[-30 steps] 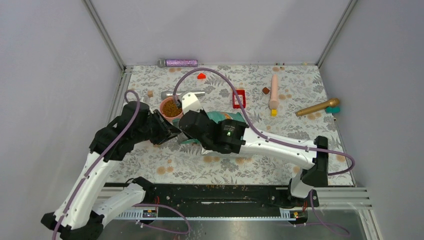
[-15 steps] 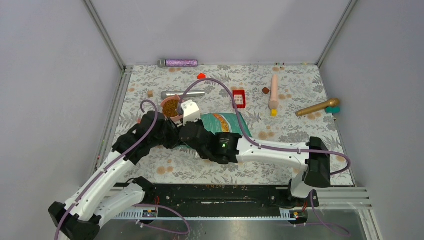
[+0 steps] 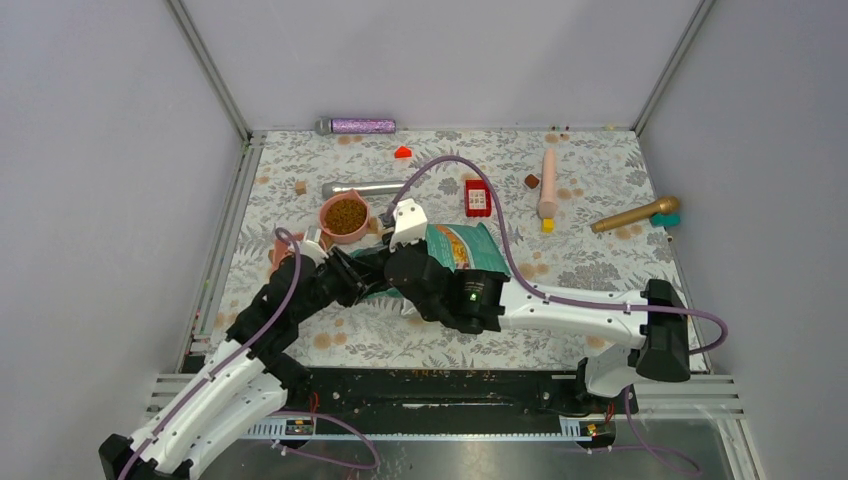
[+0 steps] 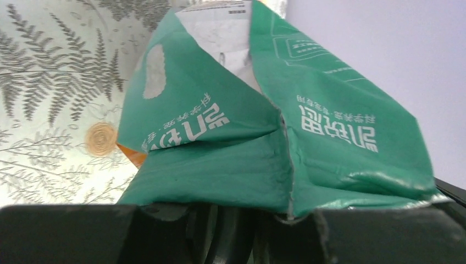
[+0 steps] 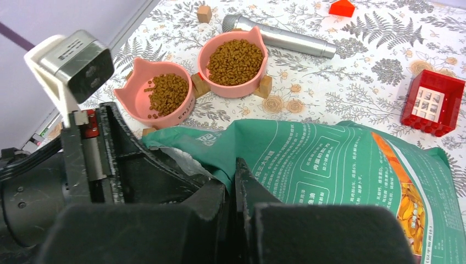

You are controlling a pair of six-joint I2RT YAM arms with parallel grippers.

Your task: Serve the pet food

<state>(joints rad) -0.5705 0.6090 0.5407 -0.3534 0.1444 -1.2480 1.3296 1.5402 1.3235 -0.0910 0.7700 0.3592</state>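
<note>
Now | left jaws: part-open, clamping dark handle | right jaws: pinched tight on bag edge

The pet food (image 5: pixel 235 54) is small brown dry kibble, tiny round pellets, lying in two heaps off the left side of the teal bag (image 5: pixel 329 165) as seen from above. The larger heap fills a pink cat-eared bowl (image 5: pixel 231 91) almost to its rim in a level, even bed. The smaller heap (image 5: pixel 167 92) sits in a second pink bowl (image 5: pixel 137 77) just beside the first, on the side away from the bag. It covers only part of the floor, with a few loose pellets at its edge and bare pink beside it.
</note>
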